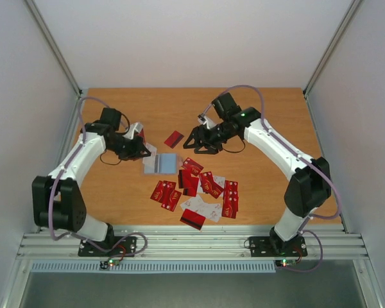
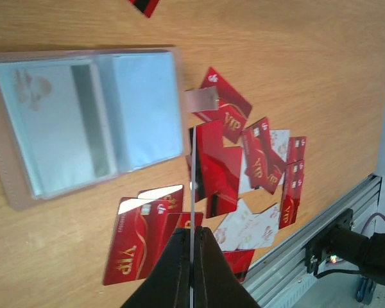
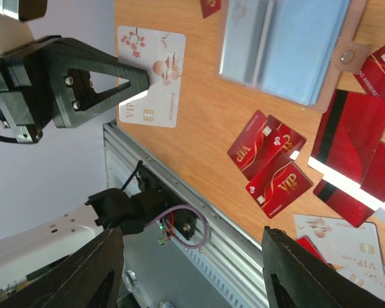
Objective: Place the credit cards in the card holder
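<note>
My left gripper [image 2: 191, 234] edge-clamps a thin white plastic credit card [image 3: 162, 102], judged stiff and slick; right gripper [image 3: 189, 256] open, empty.

Red credit cards [image 2: 218, 167] with gold lettering, tan card holder [image 2: 13, 192], several white cards [image 3: 155, 70] with pink blossoms.

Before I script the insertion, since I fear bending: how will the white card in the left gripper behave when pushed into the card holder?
Probably stiff: the white card juts from the shut left gripper without sagging. Likely very light, just a thin line edge-on. Gripped at one end, it might pivot when pushed against the card holder.
</note>
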{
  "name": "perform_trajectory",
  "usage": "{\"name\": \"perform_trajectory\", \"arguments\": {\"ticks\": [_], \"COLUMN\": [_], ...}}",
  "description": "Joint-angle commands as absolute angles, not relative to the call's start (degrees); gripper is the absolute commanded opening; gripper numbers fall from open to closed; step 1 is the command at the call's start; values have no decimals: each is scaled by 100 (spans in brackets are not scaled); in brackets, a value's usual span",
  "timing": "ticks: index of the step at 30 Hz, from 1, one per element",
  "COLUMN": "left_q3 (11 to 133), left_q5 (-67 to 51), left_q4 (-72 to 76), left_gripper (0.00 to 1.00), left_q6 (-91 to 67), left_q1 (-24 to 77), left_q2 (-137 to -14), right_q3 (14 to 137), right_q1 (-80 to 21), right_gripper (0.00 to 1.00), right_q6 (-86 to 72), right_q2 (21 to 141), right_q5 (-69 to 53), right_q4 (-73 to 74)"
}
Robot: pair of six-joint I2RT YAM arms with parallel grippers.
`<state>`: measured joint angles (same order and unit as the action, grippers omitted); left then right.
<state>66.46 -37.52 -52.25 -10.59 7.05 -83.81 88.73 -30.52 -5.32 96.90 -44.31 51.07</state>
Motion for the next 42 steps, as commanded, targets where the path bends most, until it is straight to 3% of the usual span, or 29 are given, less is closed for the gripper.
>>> {"name": "perform_trajectory", "arguments": {"ticks": [1, 18, 33, 42], "left_q3": [6583, 6936, 6875, 6828], "left_q5": [-4243, -4359, -4229, -4118], "left_q4": [-5068, -4289, -4322, -4378], "left_gripper": [0, 0, 0, 0], "left_q6": [-272, -244, -129, -96], "left_q1": [460, 396, 394, 395], "left_q2": [-8787, -10379, -10661, -10689], "right_q3": [8889, 10100, 11781, 12040], "right_q1": [-3093, -3643, -3766, -3762], "right_gripper": [59, 52, 31, 22], "right_q6": [-259, -570, -607, -346], "right_q2": [9995, 11897, 13412, 13854], "right_q5": [-4411, -3945, -3919, -3682], "right_q4": [5075, 4755, 5208, 5737]}}
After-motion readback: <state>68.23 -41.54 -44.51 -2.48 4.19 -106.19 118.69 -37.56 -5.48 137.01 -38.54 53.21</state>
